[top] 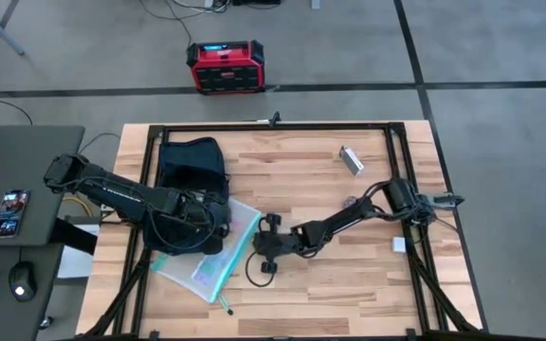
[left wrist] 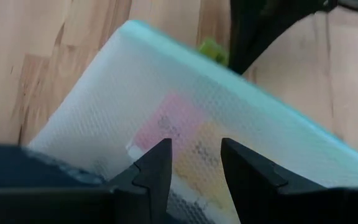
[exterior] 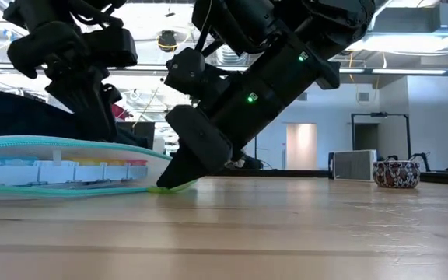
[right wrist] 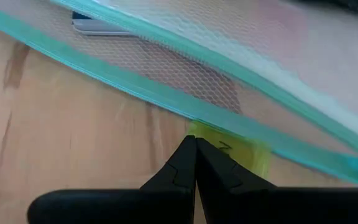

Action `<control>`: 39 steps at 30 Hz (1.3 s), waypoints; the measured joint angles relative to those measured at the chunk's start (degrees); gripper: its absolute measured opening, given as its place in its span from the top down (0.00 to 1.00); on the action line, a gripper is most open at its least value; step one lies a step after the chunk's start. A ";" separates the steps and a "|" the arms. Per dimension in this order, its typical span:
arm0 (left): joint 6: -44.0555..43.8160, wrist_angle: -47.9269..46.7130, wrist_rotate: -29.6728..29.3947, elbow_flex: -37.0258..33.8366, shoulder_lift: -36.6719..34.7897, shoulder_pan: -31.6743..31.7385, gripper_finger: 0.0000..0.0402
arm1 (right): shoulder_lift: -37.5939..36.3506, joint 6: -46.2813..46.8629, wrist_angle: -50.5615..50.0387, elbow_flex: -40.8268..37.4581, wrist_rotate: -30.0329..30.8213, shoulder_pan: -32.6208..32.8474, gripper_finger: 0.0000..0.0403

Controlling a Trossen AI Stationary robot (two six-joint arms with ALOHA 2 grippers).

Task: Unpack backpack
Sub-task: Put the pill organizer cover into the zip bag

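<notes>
Two grippers are both at the same item in the high view: a translucent mesh pouch (top: pixel 218 254) with a teal zip border lies on the wooden table (top: pixel 349 294), its upper end overlapping the lower edge of the dark backpack (top: pixel 190 166), which sits at the table's far left. The left gripper (top: pixel 218 227) hangs over the pouch just below the backpack, and the right gripper (top: pixel 265 248) reaches in from the right to the pouch's edge. By my reading the step in hand is getting hold of the yellow-green tab at this pouch's edge, and the next move is to draw it out from the pouch. From the low view, the pouch (exterior: pixel 61 167) lies flat with coloured blocks inside, and the right gripper (exterior: pixel 179 180) presses its tips down onto a yellow-green tab (exterior: pixel 169 187) at the pouch's corner. Through the left wrist view, the left gripper (left wrist: pixel 194 163) stands narrowly parted above the mesh, gripping nothing. Through the right wrist view, the right gripper (right wrist: pixel 194 149) has its fingers closed together, tips at the yellow-green tab (right wrist: pixel 241 149) just beside the teal border; whether the tab is actually pinched I cannot tell.
</notes>
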 joint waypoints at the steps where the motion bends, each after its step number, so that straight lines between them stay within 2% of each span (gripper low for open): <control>1: 0.33 0.56 0.01 0.00 0.00 0.00 0.69 | 0.00 -1.29 0.31 -0.02 -0.10 -0.26 1.00; 8: 0.84 2.77 0.02 0.00 0.00 0.02 0.69 | -0.27 -3.83 2.42 0.09 -0.38 -2.07 1.00; 12: 2.73 2.97 -0.22 0.00 0.00 0.02 0.69 | -3.35 -3.75 1.06 2.57 -0.34 -1.76 1.00; 16: 3.01 2.91 -0.31 0.00 0.00 0.02 0.69 | -8.32 -0.56 -6.94 5.27 -0.27 -0.77 1.00; 22: 3.11 2.93 -0.31 -0.02 0.00 0.02 0.69 | -12.13 12.04 -20.86 5.66 0.20 0.01 1.00; 26: 4.78 2.97 -1.06 -0.02 0.00 0.02 0.69 | -9.30 18.65 -26.76 5.66 0.31 0.72 1.00; 31: 6.21 2.81 -3.36 -0.04 0.00 0.00 0.69 | -3.42 21.40 -24.83 5.62 0.23 0.72 1.00; 39: 5.71 2.40 -4.18 -3.32 0.00 0.11 0.69 | -2.43 24.91 -23.92 5.84 -0.13 -0.42 1.00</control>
